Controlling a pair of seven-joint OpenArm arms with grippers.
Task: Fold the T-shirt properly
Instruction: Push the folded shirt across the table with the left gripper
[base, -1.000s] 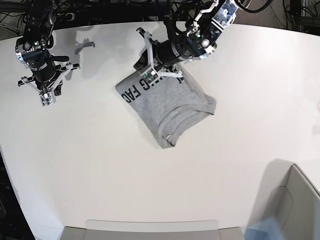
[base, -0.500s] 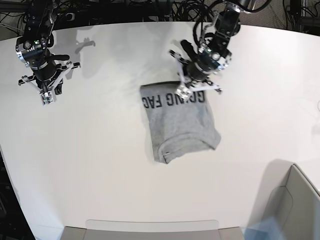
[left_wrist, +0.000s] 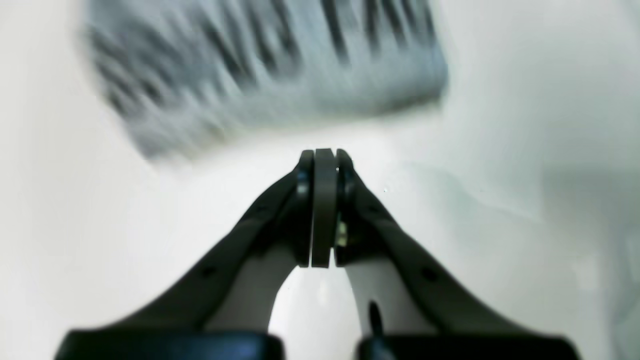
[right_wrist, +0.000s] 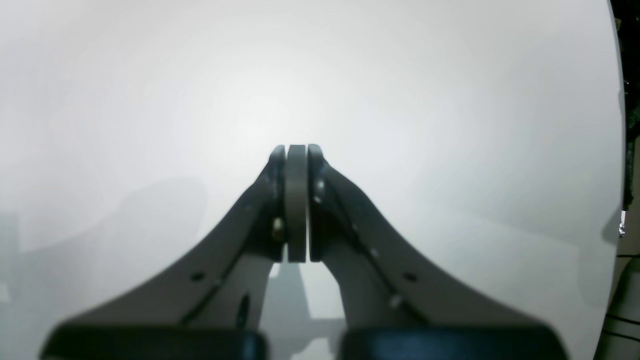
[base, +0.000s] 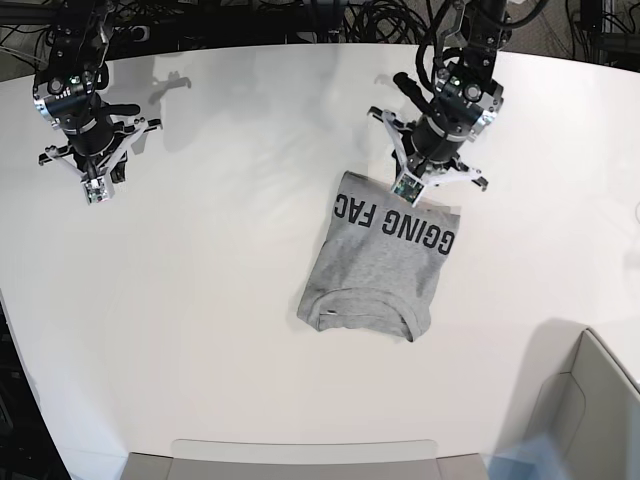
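Observation:
The grey T-shirt (base: 375, 265) lies folded into a compact packet on the white table (base: 200, 330), with black lettering along its far edge and the collar end toward the front. My left gripper (base: 405, 190) hangs at that lettered edge. In the left wrist view the left gripper (left_wrist: 325, 152) is shut, pads together with nothing between them, and the blurred T-shirt (left_wrist: 270, 65) lies just past the tips. My right gripper (base: 95, 195) is shut far off at the table's back left; the right wrist view shows the gripper (right_wrist: 297, 149) over bare table.
A grey container (base: 590, 400) stands off the table's front right corner. A flat grey panel (base: 300, 460) runs along the front edge. Black cables and arm bases (base: 330, 15) line the back edge.
The T-shirt has slid to the right and turned, its lettered edge now facing the back right, with the left gripper moving along with it. The right arm has barely moved.

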